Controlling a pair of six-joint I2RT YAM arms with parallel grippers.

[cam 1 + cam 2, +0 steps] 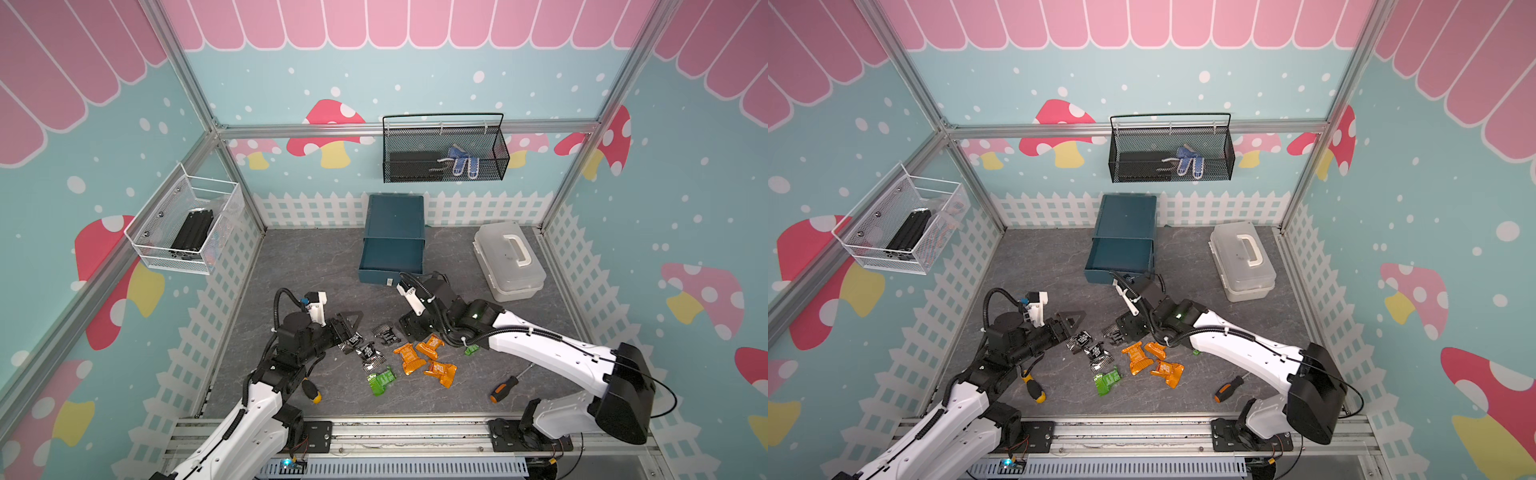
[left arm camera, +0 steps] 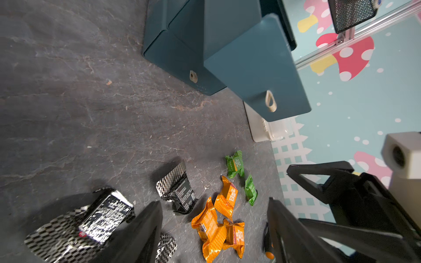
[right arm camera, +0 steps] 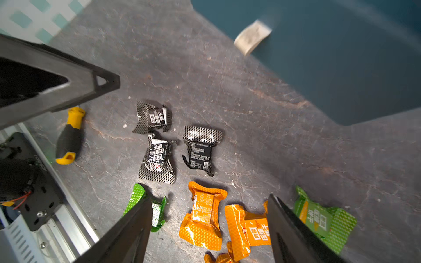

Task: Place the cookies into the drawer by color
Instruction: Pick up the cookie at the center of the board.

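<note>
Sorting hasn't really kicked off yet, by the look of it. The three black-silver foil cookie packets (image 1: 368, 352), three orange foil packets (image 1: 409, 359) and three green foil packets (image 1: 381, 380) are all lying in a loose cluster on the grey stone-look tabletop (image 1: 299, 266), in front of the dark teal boxy cabinet of stacked drawers (image 1: 395, 216). In both top views its pulled-out drawer (image 1: 392, 254) is sitting open and looking empty.

The left gripper (image 2: 215, 201) is hanging low with its jaws spread wide and gripping nothing. One black-silver packet is lying just beside one finger, outside the gap, not in it. The right gripper (image 3: 209, 200) is hovering over the orange bunch, jaws also wide and empty, with two orange packets showing between them in the right wrist view.

My read is that we're looking at the first pick, each arm lining up on its own colour. Next, I reckon the right arm needs to drop onto a single orange packet, since they're lying bunched together and pinching two looks easy. The left needs to shift sideways to get that black-silver one between its jaws. There's a yellow-and-black-handled screwdriver (image 1: 311, 390) lying near the left arm too, worth steering clear of.
</note>
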